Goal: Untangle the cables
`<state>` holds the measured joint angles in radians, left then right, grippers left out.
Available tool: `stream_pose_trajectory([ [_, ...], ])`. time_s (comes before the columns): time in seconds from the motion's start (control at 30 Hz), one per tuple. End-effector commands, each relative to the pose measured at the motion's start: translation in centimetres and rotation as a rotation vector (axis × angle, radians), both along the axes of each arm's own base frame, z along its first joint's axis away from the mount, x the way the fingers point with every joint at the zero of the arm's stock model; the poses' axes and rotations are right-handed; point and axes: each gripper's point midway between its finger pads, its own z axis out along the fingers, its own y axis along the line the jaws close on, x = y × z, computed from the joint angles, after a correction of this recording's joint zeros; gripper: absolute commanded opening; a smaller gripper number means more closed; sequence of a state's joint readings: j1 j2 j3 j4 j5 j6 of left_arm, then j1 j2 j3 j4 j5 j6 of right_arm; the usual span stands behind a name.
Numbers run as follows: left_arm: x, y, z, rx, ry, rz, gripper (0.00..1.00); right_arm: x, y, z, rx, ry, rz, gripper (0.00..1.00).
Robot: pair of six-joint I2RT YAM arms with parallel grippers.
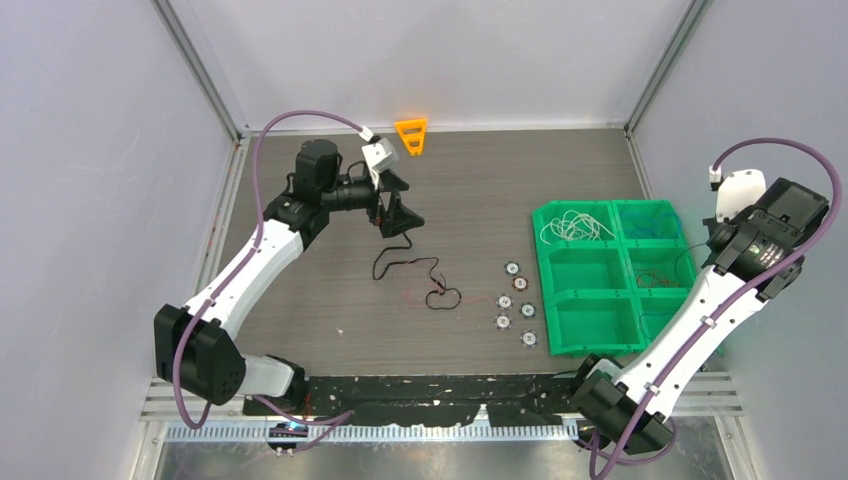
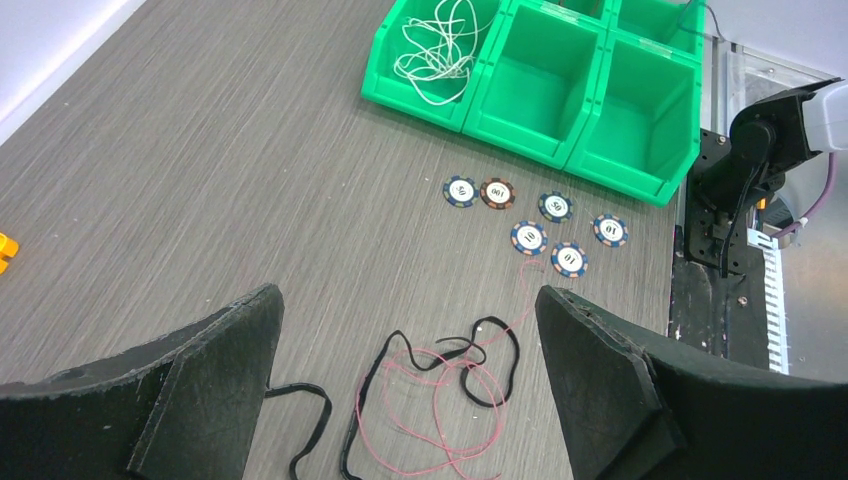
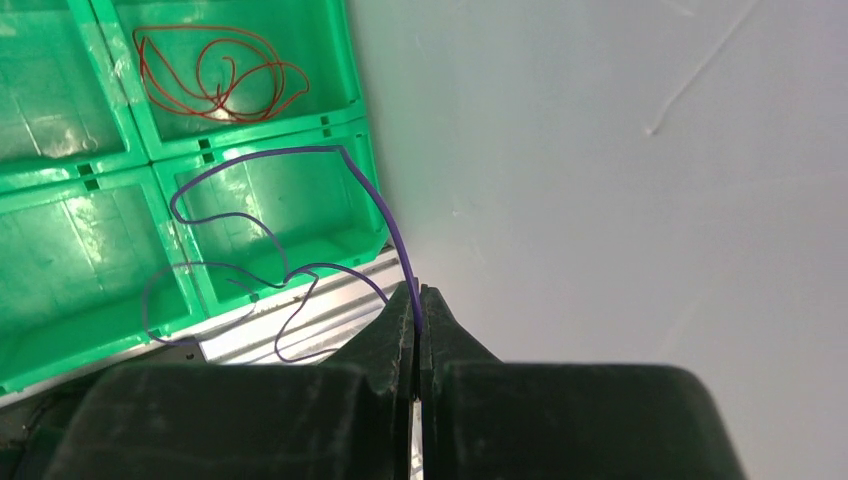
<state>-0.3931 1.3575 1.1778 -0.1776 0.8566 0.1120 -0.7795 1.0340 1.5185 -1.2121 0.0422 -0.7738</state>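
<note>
My left gripper (image 1: 398, 212) hangs over the table (image 1: 300, 250) with its two fingers spread wide. It holds nothing and touches nothing. Right under it lie the black cable (image 1: 376, 267) and the pink cable (image 2: 420, 352). They cross each other in a loose heap, so I think this is the bit left to untangle.

To do it well, I would come down on a part of the black cable where the pink one does not cross it. I would pinch only that one and lift it slowly, so the thin pink cable can slide off. If I grab both, the heap just comes up as one lump.

A little to the right sit the chips (image 1: 512, 268), close to the heap. I must not knock them.

Next comes the green bin (image 1: 545, 212). The white cable (image 1: 575, 228) lies in one box and the red cable (image 3: 215, 75) in another.

Last, my right gripper (image 3: 419, 300) is closed tight on the purple cable (image 3: 385, 215), up beside the wall. The cable hangs down over a corner box, but some loops hang past the bin's edge. I would move further over that box and go lower before I let go, or part of it may land outside.
</note>
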Motion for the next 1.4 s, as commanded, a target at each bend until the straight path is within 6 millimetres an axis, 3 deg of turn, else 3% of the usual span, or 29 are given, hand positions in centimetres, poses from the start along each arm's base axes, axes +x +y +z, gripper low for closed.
stream_pose_trajectory([
  [0.0,0.0,-0.4,1.8,-0.015,-0.036,-0.007,1.0,0.4,-0.5,-0.2,-0.051,0.003,0.049,0.05],
  [0.27,0.1,-0.2,1.5,-0.003,-0.031,0.005,1.0,2.2,-2.2,-3.3,-0.039,0.027,0.071,0.05],
  [0.53,0.2,-0.1,1.0,0.007,-0.02,0.014,0.99,1.5,-2.8,-0.6,-0.106,0.034,0.061,0.05],
  [0.77,0.6,-0.3,1.0,0.004,-0.018,0.016,1.0,0.6,-4.3,-0.6,-0.143,0.083,0.043,0.05],
  [1.07,0.8,-0.5,1.0,0.014,-0.016,0.008,1.0,3.5,-5.4,-5.0,-0.092,0.103,0.085,0.05],
  [1.37,0.2,0.6,0.6,0.062,-0.064,0.021,1.0,8.4,-1.4,-9.4,-0.011,0.084,0.216,0.05],
])
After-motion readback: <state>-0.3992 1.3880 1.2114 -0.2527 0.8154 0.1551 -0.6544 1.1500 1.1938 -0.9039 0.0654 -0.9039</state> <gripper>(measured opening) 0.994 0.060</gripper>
